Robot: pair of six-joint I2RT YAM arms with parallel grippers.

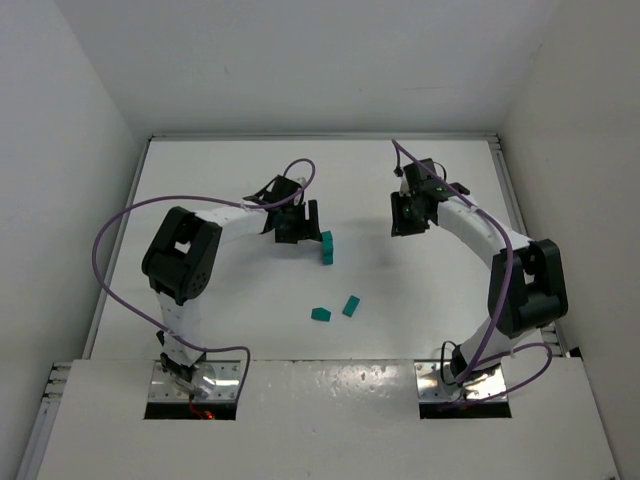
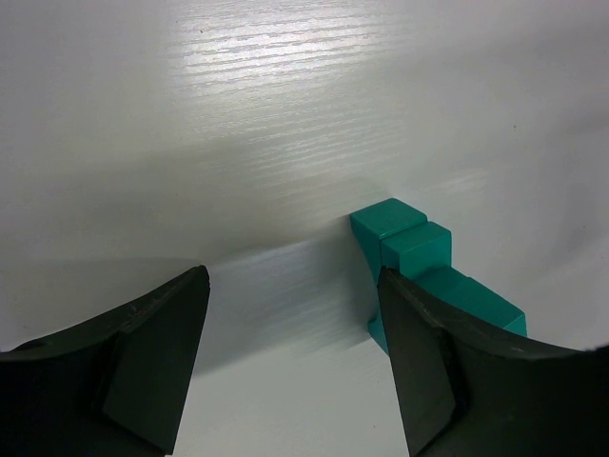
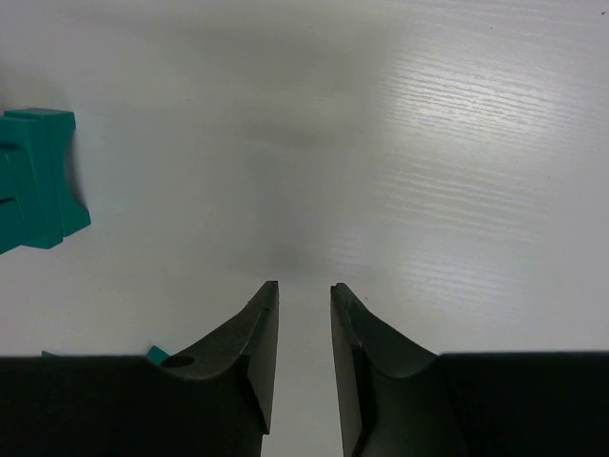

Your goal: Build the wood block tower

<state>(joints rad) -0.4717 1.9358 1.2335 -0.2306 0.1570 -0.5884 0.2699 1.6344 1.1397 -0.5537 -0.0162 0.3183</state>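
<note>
While your left pincer (image 2: 290, 286) stands spread beside the tower (image 1: 327, 247), your right pincer (image 3: 304, 290), barely parted, holds nothing, with two loose blocks (image 1: 320, 314) (image 1: 351, 306) nearer.

the tower (image 2: 409, 243) stands mid-bench (image 2: 285, 114), just outside one finger of the left pincer (image 2: 293, 276), and blocks that side. the wide gap between that pincer's fingers shows only bare bench. the surface from the tower to the right pincer (image 3: 304, 286) is open. a loose block (image 1: 320, 314) and a second block (image 1: 351, 306) lie nearer the arm bases, a narrow lane between them.

White table (image 1: 420, 290), tower (image 1: 326, 246), two loose blocks (image 1: 320, 314)
</note>
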